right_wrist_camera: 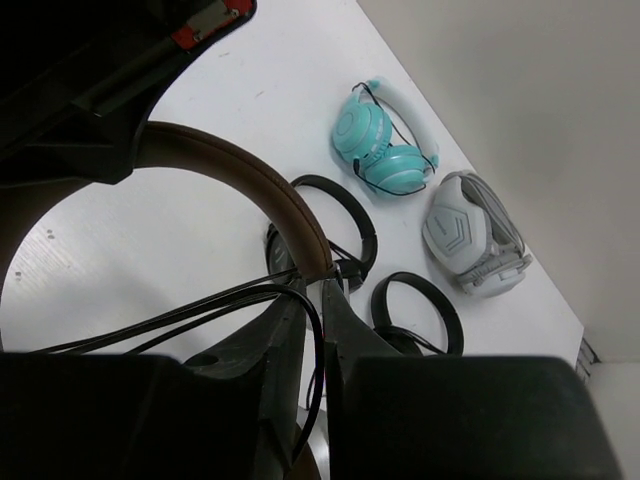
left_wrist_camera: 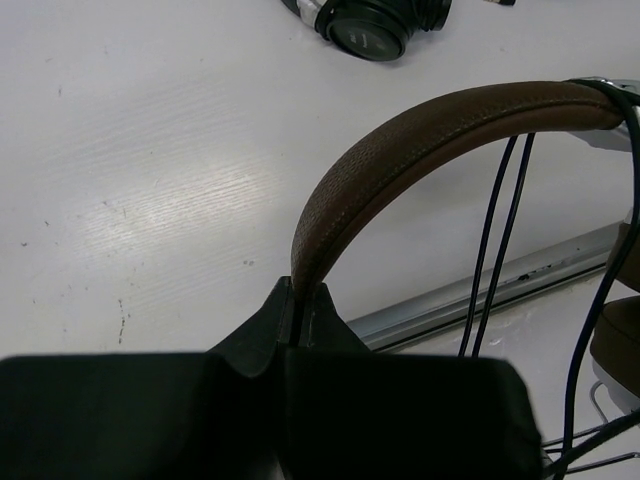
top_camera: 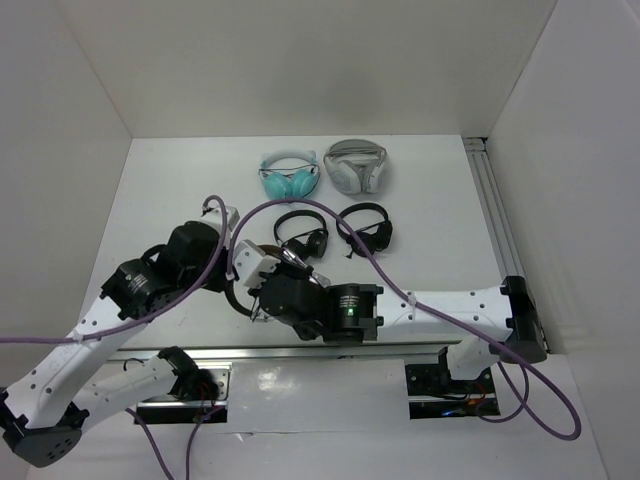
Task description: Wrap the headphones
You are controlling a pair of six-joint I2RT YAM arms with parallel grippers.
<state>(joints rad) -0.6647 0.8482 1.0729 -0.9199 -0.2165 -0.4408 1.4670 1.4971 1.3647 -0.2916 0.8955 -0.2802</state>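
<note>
Now | left hand [left_wrist_camera: 300,312] clamped on headphones [left_wrist_camera: 420,130] band | right hand [right_wrist_camera: 320,290] at the cable

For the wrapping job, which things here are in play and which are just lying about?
In play: brown headphones; left claw, clamped on its headband; right claw, at the cable.
Lying about: teal headphones; white-grey headphones; left black headphones; right black headphones.

white table, four headsets toward the back

the white table [top_camera: 180,200] carried four pairs of headphones, all in its far half. a teal pair [top_camera: 290,175] and a white-grey pair [top_camera: 356,165] lay side by side, not touching, nearest the back wall. one small black pair [top_camera: 302,235] lay in front of the teal one, and another black pair [top_camera: 366,228] in front of the white-grey one. a metal rail [top_camera: 495,215] ran along one side edge.
</note>
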